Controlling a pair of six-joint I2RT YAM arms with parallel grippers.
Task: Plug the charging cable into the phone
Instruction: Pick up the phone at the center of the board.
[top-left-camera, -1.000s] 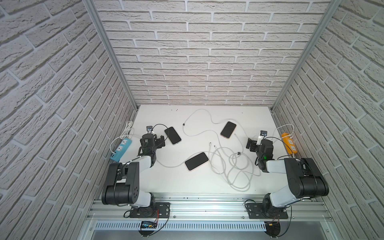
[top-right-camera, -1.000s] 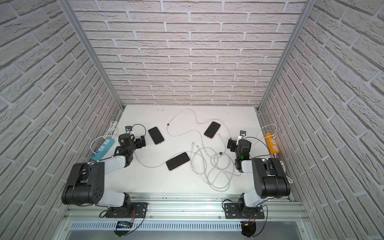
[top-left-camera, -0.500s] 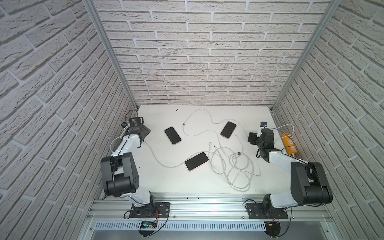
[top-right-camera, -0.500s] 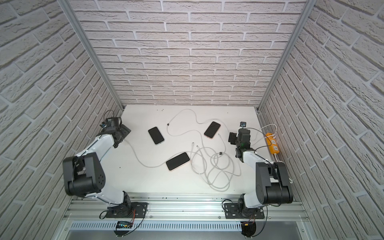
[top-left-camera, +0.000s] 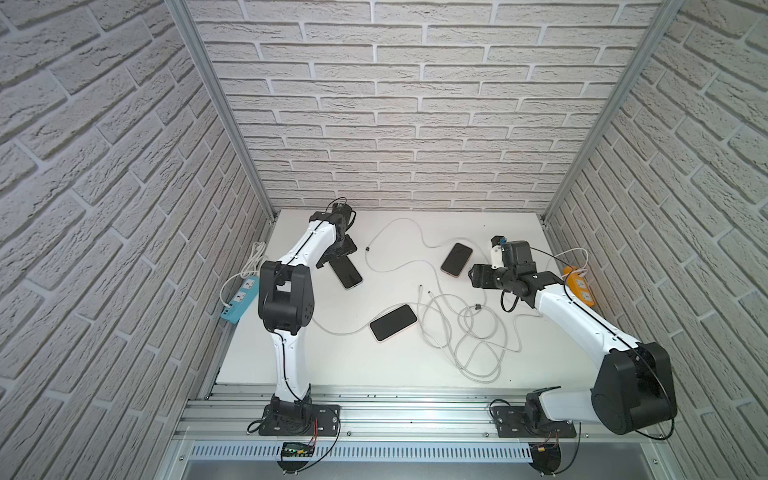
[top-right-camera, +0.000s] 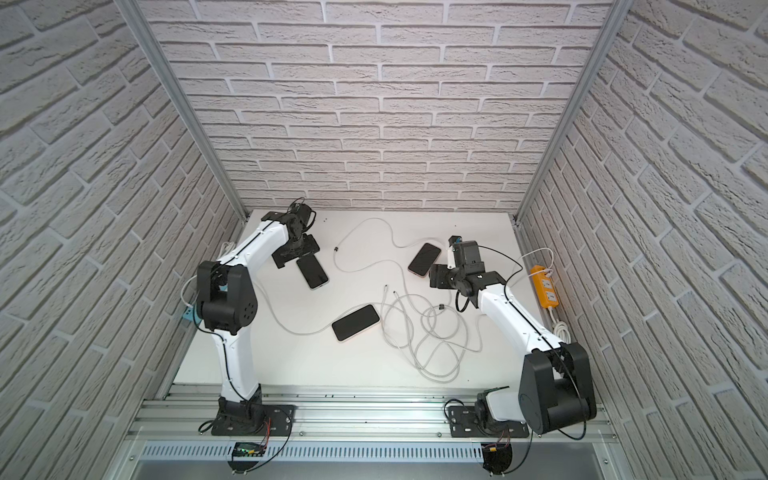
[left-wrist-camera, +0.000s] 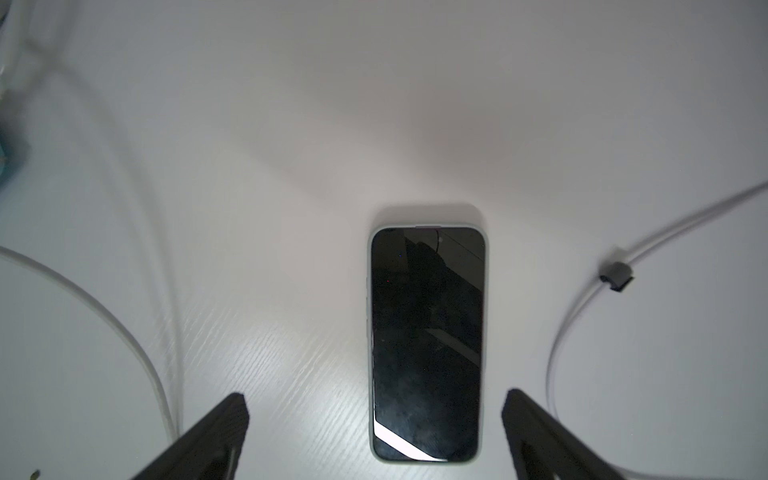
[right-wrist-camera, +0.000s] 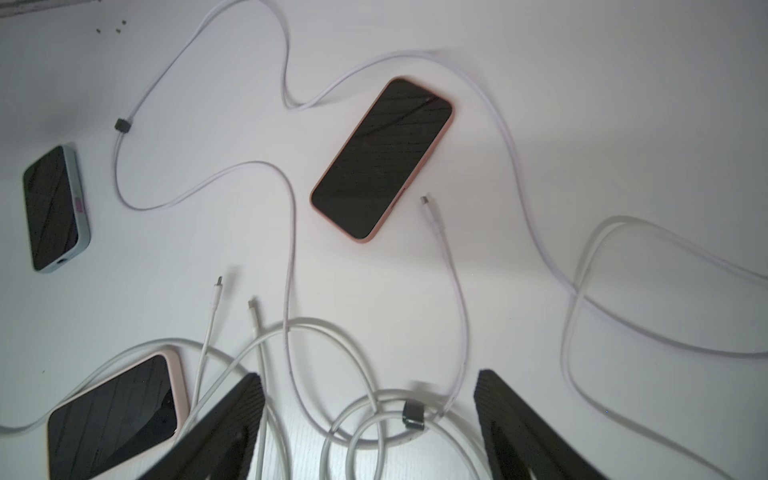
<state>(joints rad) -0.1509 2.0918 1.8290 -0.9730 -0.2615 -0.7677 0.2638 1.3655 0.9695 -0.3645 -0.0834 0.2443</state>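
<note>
White wooden tabletop (top-left-camera: 415, 365) between brick-patterned walls (top-left-camera: 415, 124), both your grippers empty.
Your left gripper (left-wrist-camera: 375, 395) hangs spread wide over the dark grey-green-cased phone (left-wrist-camera: 428, 345); tangled white charging cables (top-left-camera: 469, 328) lie centre; your right gripper (right-wrist-camera: 369, 376), jaws apart, faces the salmon-cased phone (right-wrist-camera: 382, 158), a plug tip (right-wrist-camera: 424, 200) just beside it.

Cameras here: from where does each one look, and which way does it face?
Top views, both: high above the silver front rail, looking down and toward the back brick wall; the left arm and right arm show whole.
Left wrist: on the left arm, looking straight down at the black-screened phone in a grey-green case; the left fingers, black and open, show.
Right wrist: on the right arm, slanting down across loose white charging cables and the black-screened phone in a salmon-pink case; the right fingers, black and open, show.
Shared: both wrist views show the grey-green-cased phone.
</note>
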